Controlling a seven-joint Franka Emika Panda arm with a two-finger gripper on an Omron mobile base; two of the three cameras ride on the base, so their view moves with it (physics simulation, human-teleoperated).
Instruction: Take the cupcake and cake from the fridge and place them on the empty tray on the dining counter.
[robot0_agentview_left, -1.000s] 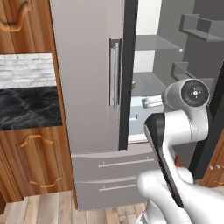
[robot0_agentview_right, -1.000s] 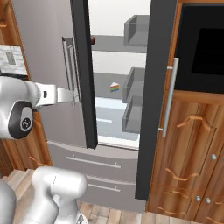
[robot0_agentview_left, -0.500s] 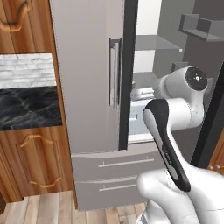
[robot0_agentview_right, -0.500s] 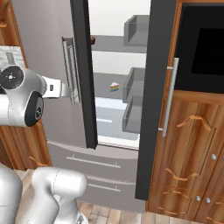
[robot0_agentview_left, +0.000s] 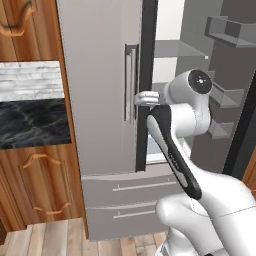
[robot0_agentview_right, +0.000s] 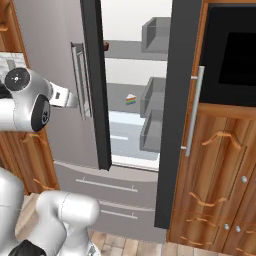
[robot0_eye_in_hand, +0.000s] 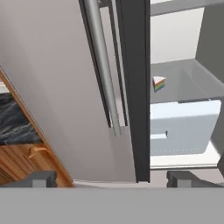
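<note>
On a grey shelf inside the open fridge (robot0_agentview_right: 125, 150), the cake (robot0_agentview_right: 131, 99) is seen as a small wedge, cream-white on top with coloured stripes down its cut side, standing near the shelf's front edge; in the hand view the same slice (robot0_eye_in_hand: 159, 83) sits above a pale drawer front. A small dark red-brown shape (robot0_agentview_right: 106, 46) is glimpsed at the edge of the shelf above, just beside the door's dark edge, but whether it is the cupcake cannot be told. No brand, label or writing can be read on any surface. The cake lies well apart from the gripper (robot0_eye_in_hand: 109, 178), deeper inside the compartment and to the right of the dark door edge in the hand view, while the fingers (robot0_eye_in_hand: 41, 178) are set wide apart at the bottom of that view. Nothing is held between them and nothing is touched by their tips; the left door's lower face and dark edge are seen through the gap. In the left base view the hand (robot0_agentview_left: 146, 98) is held just beside the vertical bar handle (robot0_agentview_left: 131, 82) of the left door, in front of the dark centre strip. The right door is swung open, with grey bins shown on its inner side. Brown wooden cabinets (robot0_agentview_right: 220, 165) flank the fridge, and a black white-veined marble panel (robot0_agentview_left: 31, 122) is visible on the left.
</note>
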